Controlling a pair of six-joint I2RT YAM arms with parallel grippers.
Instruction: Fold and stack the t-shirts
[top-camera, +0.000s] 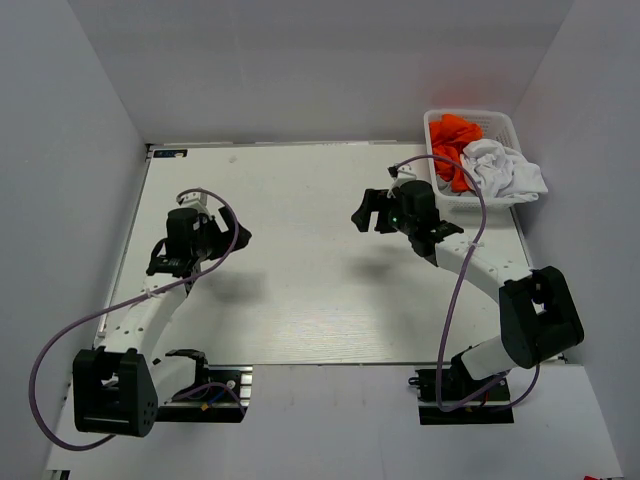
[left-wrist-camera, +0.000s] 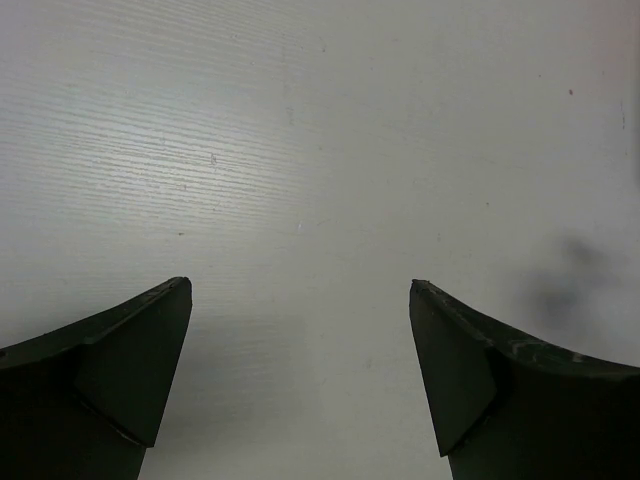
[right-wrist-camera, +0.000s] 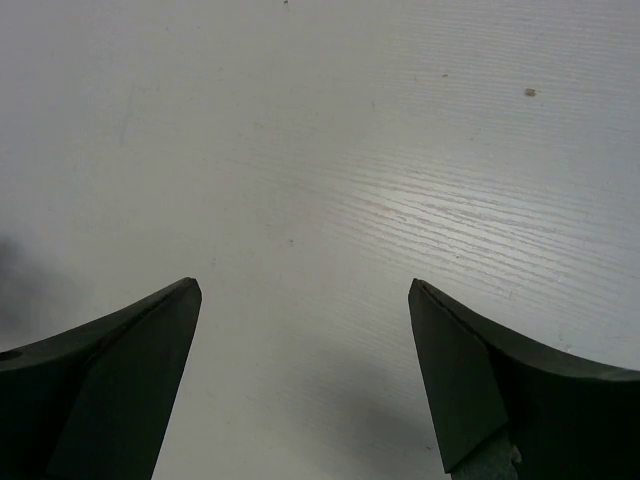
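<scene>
An orange t-shirt and a white t-shirt lie crumpled in a white basket at the table's back right; the white one hangs over the basket's right rim. My left gripper is open and empty above the left part of the table. My right gripper is open and empty over the table, left of the basket. In the left wrist view my gripper shows only bare table between the fingers. The right wrist view shows my gripper the same way.
The white wood-grain table is walled by grey panels at the back and both sides. Purple cables loop along both arms. The arm bases stand at the near edge.
</scene>
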